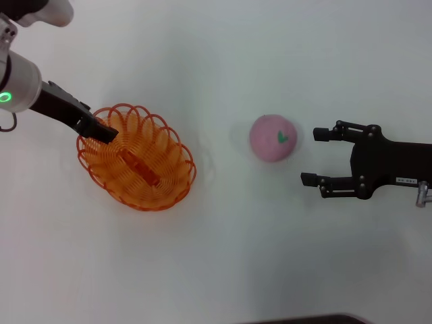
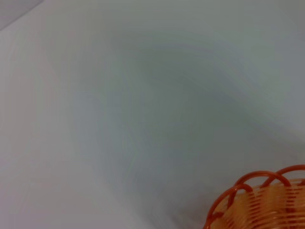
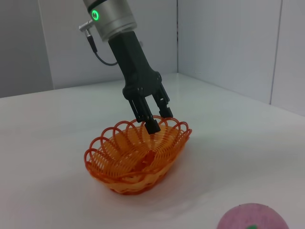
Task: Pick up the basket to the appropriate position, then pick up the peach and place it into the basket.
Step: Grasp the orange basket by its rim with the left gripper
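Left gripper (image 1: 101, 130) fingers open at light, stiff basket (image 1: 138, 158) rim at 10 o'clock; right gripper (image 1: 315, 156) fingers spread beside smooth peach (image 1: 273, 138), 3 o'clock.

A plain white table (image 1: 223, 256), with pale grey wall panels (image 3: 228, 43) meeting in a corner behind it.

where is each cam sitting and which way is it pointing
Head: above, looking down at the table; shows the left gripper at the basket rim and the open right gripper beside the peach.
Left wrist: over the table, catching only the basket's rim.
Right wrist: low, facing the basket and left gripper.
Shared: all three show the basket.
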Robot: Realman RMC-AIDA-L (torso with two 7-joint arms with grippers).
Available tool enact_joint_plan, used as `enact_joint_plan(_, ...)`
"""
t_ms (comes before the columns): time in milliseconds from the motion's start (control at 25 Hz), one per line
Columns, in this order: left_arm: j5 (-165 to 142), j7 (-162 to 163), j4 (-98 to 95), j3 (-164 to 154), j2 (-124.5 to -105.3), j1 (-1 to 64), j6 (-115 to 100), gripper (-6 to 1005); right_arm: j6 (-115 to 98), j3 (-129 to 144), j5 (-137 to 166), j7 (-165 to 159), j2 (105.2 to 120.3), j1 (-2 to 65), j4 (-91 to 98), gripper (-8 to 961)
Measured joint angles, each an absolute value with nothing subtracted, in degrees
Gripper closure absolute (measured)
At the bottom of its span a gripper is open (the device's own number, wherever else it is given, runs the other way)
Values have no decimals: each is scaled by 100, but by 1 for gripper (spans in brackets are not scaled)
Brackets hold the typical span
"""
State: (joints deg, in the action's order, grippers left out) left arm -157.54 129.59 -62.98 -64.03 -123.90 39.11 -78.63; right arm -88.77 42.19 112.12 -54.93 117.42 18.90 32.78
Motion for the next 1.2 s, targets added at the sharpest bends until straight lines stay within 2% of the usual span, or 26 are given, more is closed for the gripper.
enact_joint_plan(200,-15772,12985,-6242,-6454,-12392,3916,-7779,282,-8877,4219,11215,-5493,11742,1889,3278,68)
enact_joint_plan(720,-15906,13080,-6104,-6584,-12392,3961,-7594,331,-8877,4216,11195,-5493,11742,1890,3278,69)
enact_joint_plan(960,-15909,13086,-6072,-6592,-12393,3977,-7554,539,-8880,4207,11185,-5493,11767,1881,3333,68)
enact_joint_plan(1200,-15917,13105,-5992,-6602,-12378,4033,-7556,637,-8885,4164,11179,-5493,11769,1880,3336,68)
